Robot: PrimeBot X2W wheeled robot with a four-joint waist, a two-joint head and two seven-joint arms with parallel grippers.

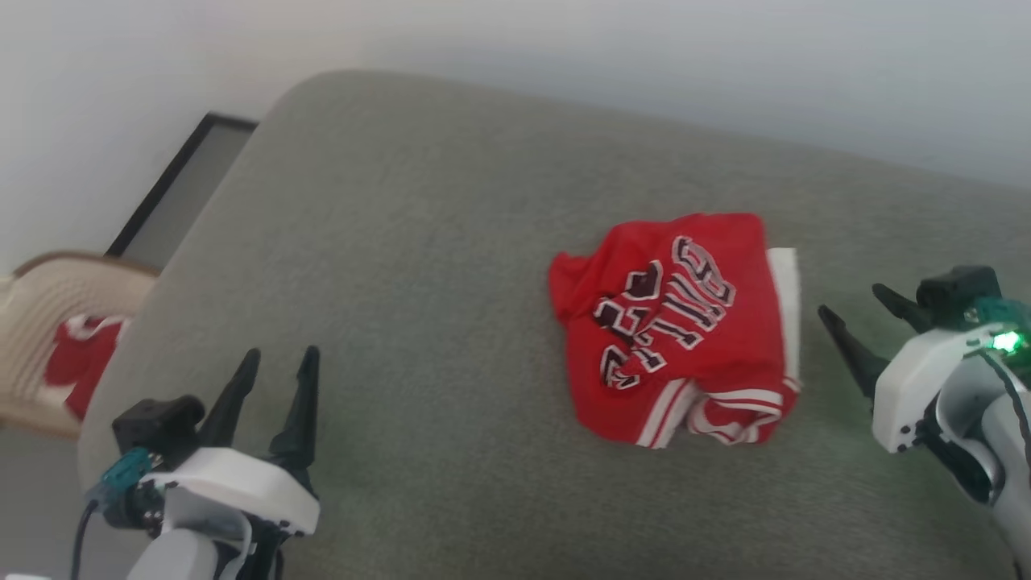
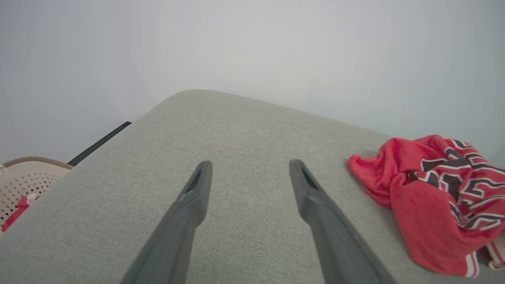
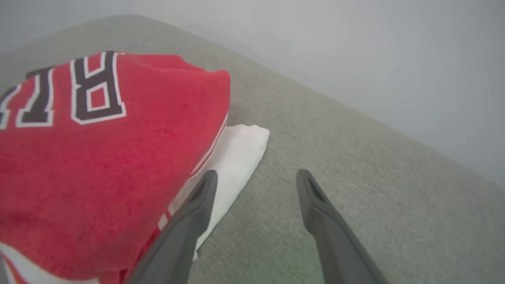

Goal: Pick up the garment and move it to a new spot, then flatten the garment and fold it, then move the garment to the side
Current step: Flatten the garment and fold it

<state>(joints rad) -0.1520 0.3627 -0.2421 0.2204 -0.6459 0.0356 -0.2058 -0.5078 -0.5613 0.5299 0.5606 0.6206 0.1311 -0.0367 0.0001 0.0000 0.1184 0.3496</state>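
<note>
Head view gives you the whole layout: the garment (image 1: 676,322) lies crumpled on the grey cushion (image 1: 419,242), right of its middle, with the left gripper (image 1: 283,351) well apart from it at the lower left and the right gripper (image 1: 849,299) just beside its right edge. Both sets of fingers stand spread wide and hold nothing. From the left wrist you see open fingers above bare cushion fabric and the garment off to the right as a bunched heap. A perforated beige basket (image 2: 27,177) with something red inside sits past the cushion's left edge. The right wrist view gives you a closer look at a folded white sleeve (image 3: 236,154) poking out from under the red body, right next to the left-hand finger, though you cannot tell whether they touch. Black, white-outlined block lettering runs sideways and creased in the head view. Up close one letter reads as a B or an R; the full word is not legible.
</note>
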